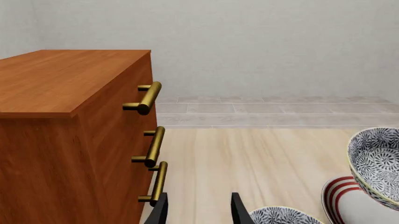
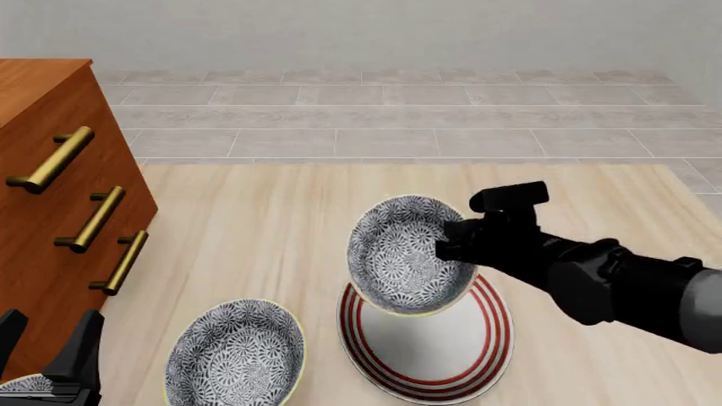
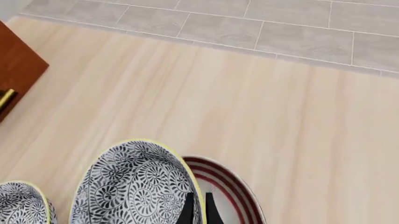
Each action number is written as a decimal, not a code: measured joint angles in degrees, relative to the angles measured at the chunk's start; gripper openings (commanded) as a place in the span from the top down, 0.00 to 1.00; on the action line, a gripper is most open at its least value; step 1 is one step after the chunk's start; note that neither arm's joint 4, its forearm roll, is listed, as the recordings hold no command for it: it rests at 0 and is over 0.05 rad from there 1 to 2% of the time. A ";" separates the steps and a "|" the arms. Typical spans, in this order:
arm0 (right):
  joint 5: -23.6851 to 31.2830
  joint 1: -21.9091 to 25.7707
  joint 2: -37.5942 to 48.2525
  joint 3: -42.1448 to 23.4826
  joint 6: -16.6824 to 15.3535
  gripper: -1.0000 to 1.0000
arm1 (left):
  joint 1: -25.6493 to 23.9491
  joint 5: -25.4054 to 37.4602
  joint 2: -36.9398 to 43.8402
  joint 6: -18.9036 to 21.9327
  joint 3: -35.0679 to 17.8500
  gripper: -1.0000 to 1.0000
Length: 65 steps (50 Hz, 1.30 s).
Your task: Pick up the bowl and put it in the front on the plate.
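The bowl (image 2: 401,262), blue-grey patterned with a yellowish rim, hangs tilted just above the plate (image 2: 434,364). My right gripper (image 2: 448,240) is shut on the bowl's right rim. In the right wrist view the fingers (image 3: 198,211) pinch that rim, with the bowl (image 3: 134,186) beside the red-ringed plate (image 3: 229,185). In the left wrist view the held bowl (image 1: 377,158) and plate (image 1: 338,190) sit at the edge. My left gripper (image 2: 47,347) stands open and empty near the front left, close to the dresser; its fingers (image 1: 160,211) are well apart.
A second patterned bowl (image 2: 235,353) rests on the table left of the plate. A third bowl (image 2: 20,389) peeks in at the front left corner. A wooden dresser (image 2: 46,211) with brass handles stands along the left side. A tiled floor lies beyond the table's far edge.
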 measured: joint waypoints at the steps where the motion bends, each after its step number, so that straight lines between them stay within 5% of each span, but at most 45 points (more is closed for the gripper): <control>1: -0.26 0.04 0.06 0.28 0.09 1.00 | 0.00 0.00 0.00 0.00 0.00 0.00; 65: -9.12 -1.60 5.51 10.48 3.13 1.00 | 0.00 0.00 0.00 0.00 0.00 0.00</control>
